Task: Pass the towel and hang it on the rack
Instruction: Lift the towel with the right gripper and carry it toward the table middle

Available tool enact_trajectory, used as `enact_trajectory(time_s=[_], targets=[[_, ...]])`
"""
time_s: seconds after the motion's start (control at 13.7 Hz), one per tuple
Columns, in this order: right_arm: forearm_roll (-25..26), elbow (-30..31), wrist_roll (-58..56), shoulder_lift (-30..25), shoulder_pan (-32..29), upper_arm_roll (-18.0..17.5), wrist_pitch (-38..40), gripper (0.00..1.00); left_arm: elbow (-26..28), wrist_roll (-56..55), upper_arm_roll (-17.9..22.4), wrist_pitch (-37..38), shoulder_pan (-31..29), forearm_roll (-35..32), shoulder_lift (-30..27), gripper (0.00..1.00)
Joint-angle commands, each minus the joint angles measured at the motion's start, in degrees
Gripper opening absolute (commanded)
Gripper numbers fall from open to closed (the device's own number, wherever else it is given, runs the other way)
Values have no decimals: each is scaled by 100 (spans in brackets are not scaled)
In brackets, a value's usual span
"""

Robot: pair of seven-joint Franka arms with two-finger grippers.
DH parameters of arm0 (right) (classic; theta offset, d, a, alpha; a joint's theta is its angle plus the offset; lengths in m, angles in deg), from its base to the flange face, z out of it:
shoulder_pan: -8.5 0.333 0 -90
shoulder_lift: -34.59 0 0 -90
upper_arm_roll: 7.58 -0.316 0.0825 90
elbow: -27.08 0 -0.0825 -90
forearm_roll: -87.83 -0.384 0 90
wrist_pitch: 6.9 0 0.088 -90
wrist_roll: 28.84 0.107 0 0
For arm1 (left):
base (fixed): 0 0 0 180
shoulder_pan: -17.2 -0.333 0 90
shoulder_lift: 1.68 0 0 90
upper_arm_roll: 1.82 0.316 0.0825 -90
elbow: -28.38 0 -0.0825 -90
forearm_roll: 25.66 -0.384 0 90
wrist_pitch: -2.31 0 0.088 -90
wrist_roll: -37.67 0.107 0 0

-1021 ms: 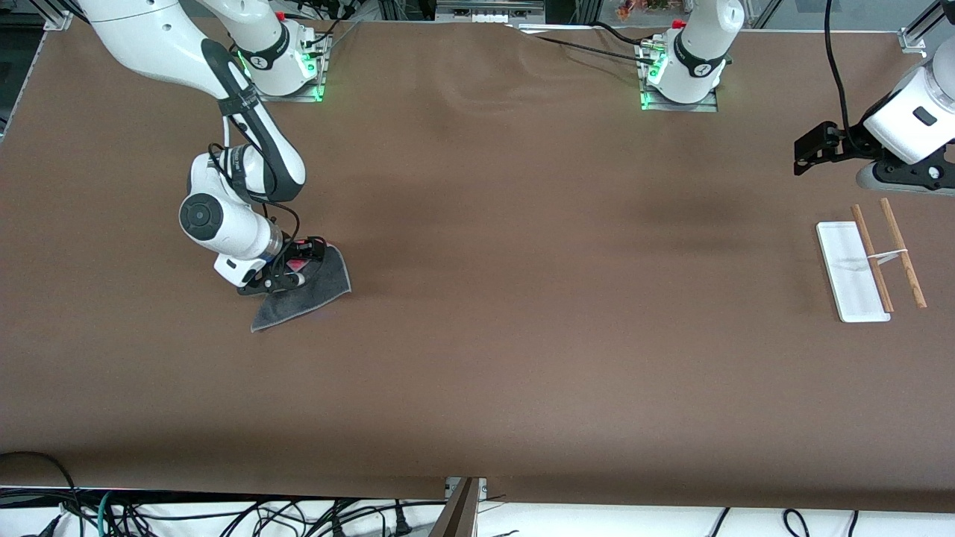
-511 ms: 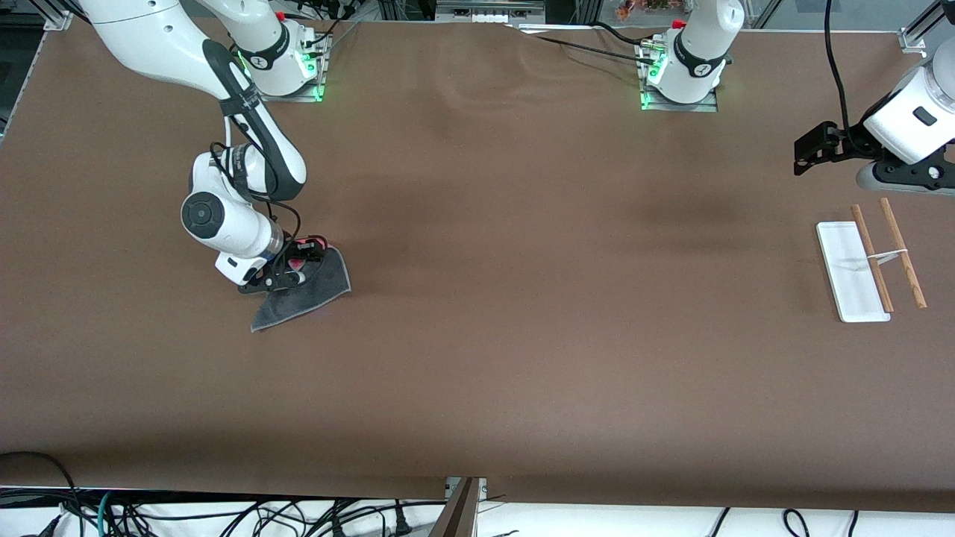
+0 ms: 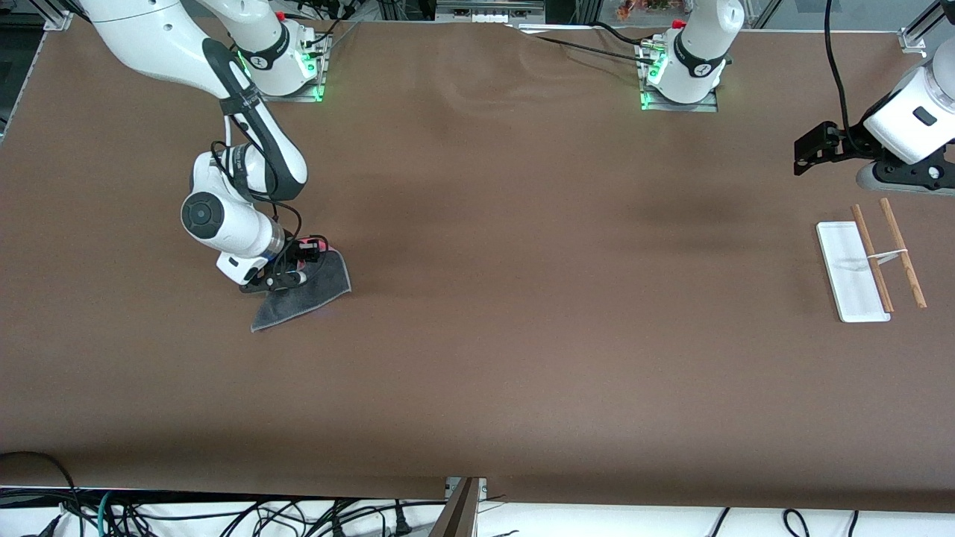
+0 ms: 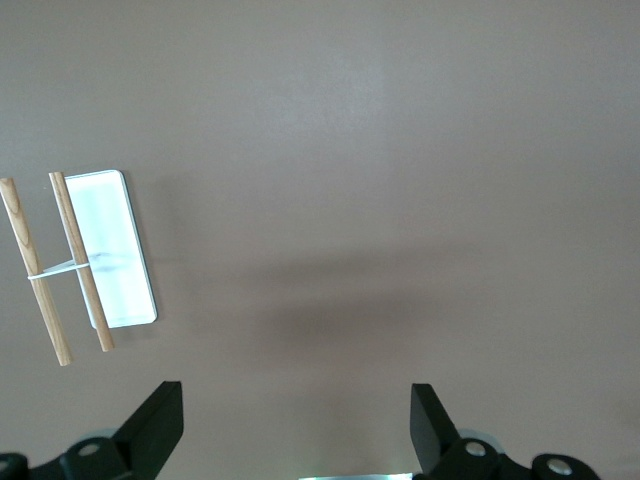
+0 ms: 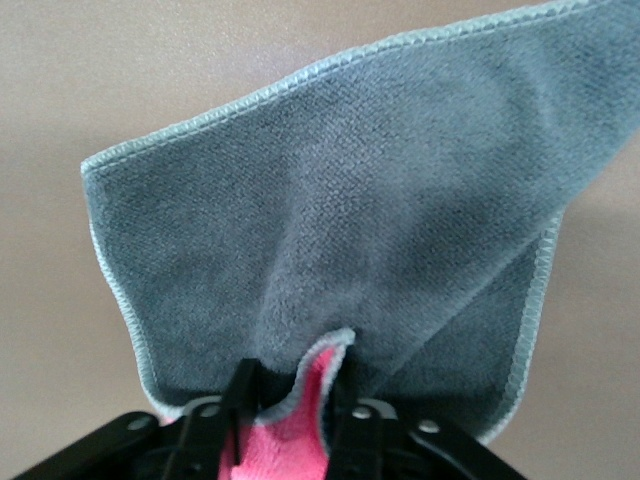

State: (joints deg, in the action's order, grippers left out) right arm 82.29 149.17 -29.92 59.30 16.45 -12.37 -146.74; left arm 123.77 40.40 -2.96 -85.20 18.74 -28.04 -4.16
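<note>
The towel point(image 3: 310, 292) lies dark grey side up on the table toward the right arm's end, with a pink fold pinched up at one edge. My right gripper point(image 3: 298, 262) is down on that edge and closing on the towel; in the right wrist view its fingers point(image 5: 240, 395) straddle the raised pink fold of the towel point(image 5: 340, 230). The rack point(image 3: 869, 257), a white base with two brown rods, lies toward the left arm's end. My left gripper point(image 3: 809, 153) waits open above the table beside the rack point(image 4: 85, 260), fingers point(image 4: 160, 420) wide apart.
The brown table surface point(image 3: 537, 298) stretches between towel and rack. The arm bases point(image 3: 683, 74) stand along the table's edge farthest from the front camera. Cables hang below the edge nearest that camera point(image 3: 224, 514).
Almost nothing differs; the right wrist has shifted very slightly over the towel's edge. The towel and the left arm have not moved.
</note>
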Motion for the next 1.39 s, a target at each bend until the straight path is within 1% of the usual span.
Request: enact_trajectory(time_s=[0.0, 0.15, 0.44, 0.51, 0.8, 0.95, 1.17, 1.31], targets=[[-105, -1, 11, -177, -4, -31, 238, 13, -99, -10, 9, 94, 30, -17, 1, 100], [-184, -44, 11, -256, -4, -31, 405, 0, -99, -10, 9, 94, 22, -17, 1, 100], [-211, -202, 11, -327, -4, -48, 757, 0, -99, -10, 9, 94, 21, -17, 1, 100], [-219, -264, 20, -336, -4, -100, 879, 0, -99, -19, 9, 94, 21, -17, 1, 100], [-219, -632, 46, -432, -4, -110, 1485, 0, -99, -10, 9, 94, 21, -17, 1, 100], [-219, -1035, 125, -441, 5, -127, 1976, 0, -99, -19, 9, 94, 30, -17, 1, 100], [-211, -1773, 450, -433, 75, -259, 2715, 0, -99, -10, 9, 94, 21, -17, 1, 100], [-202, -2370, 686, -433, 303, -250, 3233, 0, -99, 16, 9, 103, 21, -17, 1, 100]])
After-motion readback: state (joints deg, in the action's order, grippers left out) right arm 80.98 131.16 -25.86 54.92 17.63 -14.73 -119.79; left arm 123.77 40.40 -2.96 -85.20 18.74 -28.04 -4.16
